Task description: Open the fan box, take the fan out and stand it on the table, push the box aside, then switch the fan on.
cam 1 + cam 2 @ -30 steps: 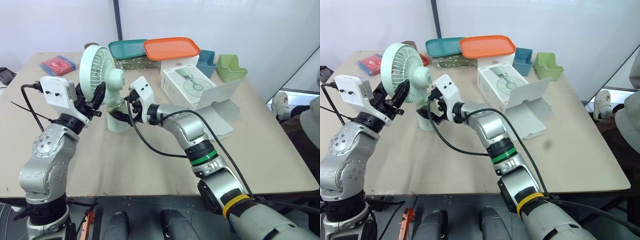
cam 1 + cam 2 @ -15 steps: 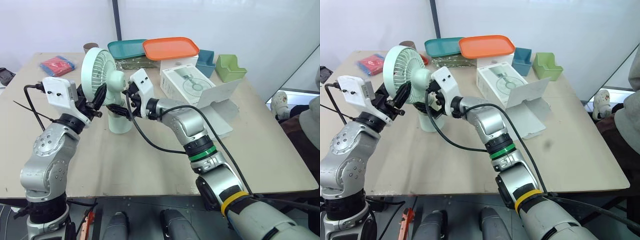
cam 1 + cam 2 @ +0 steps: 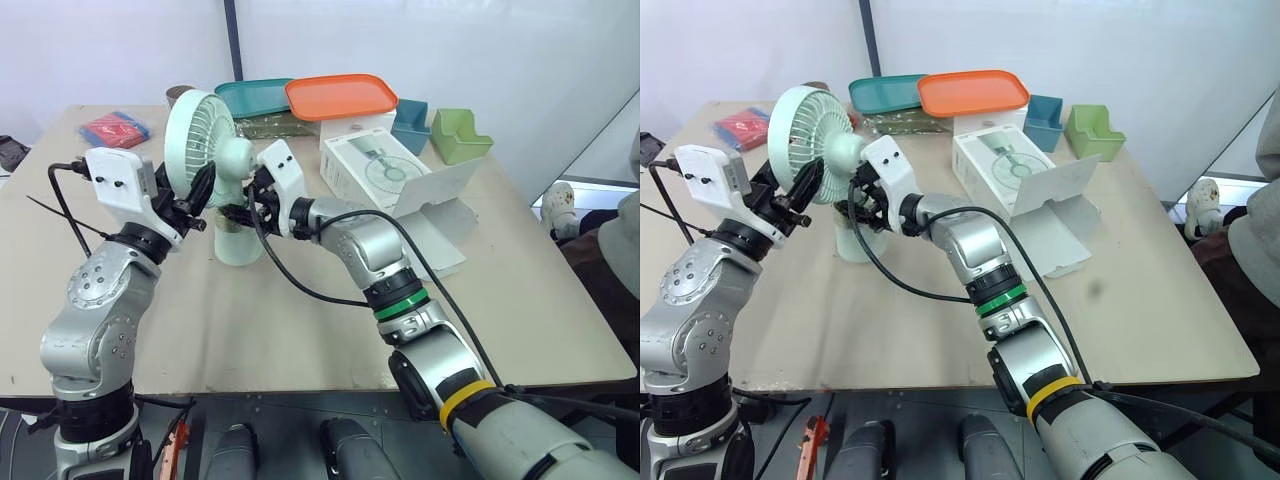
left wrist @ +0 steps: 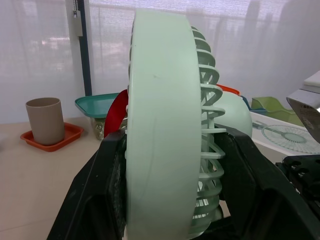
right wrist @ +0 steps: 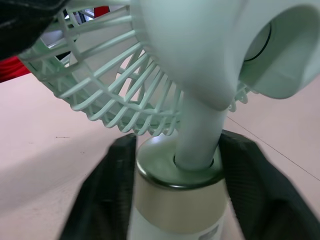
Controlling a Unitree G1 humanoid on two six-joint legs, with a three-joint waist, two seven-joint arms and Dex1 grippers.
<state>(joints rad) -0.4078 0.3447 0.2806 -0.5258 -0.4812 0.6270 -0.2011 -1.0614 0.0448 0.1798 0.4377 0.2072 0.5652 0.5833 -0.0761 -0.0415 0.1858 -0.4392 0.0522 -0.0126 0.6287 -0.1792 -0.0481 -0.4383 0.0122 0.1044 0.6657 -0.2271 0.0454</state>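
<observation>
The left pincer [image 3: 198,192] is closed on the fan [image 3: 200,135]; its two black fingers [image 4: 100,195] clamp the round, pale-green ribbed cage from either side, one on the front rim and one on the back grille. The right pincer [image 3: 243,208] is closing on the same fan lower down; its black fingers [image 5: 105,200] are on either side of the slim neck, just above a smooth metallic collar from which the neck rises to the rounded motor housing. The fan is glossy plastic and stands upright, its base seemingly on the tabletop [image 3: 250,320] left of the middle, between the two arms.

Towards the far right of the matte beige tabletop lies the fan box [image 3: 375,170]; it is white card with a fan printed on its top face, and its flap hangs open towards the right edge; what is inside cannot be seen. Along the far edge a shallow orange tray [image 3: 340,96] sits on top of a separate white box behind the fan box, with a teal tray [image 3: 255,97] beside it and an olive crinkled packet [image 3: 265,125] beneath them; a blue bin [image 3: 412,120] and a green bin [image 3: 460,135] stand near the far right corner, their contents hidden. A red packet [image 3: 113,130] lies near the far left corner; a plain tan cup [image 4: 45,120] stands in a small orange saucer [image 4: 50,141].
</observation>
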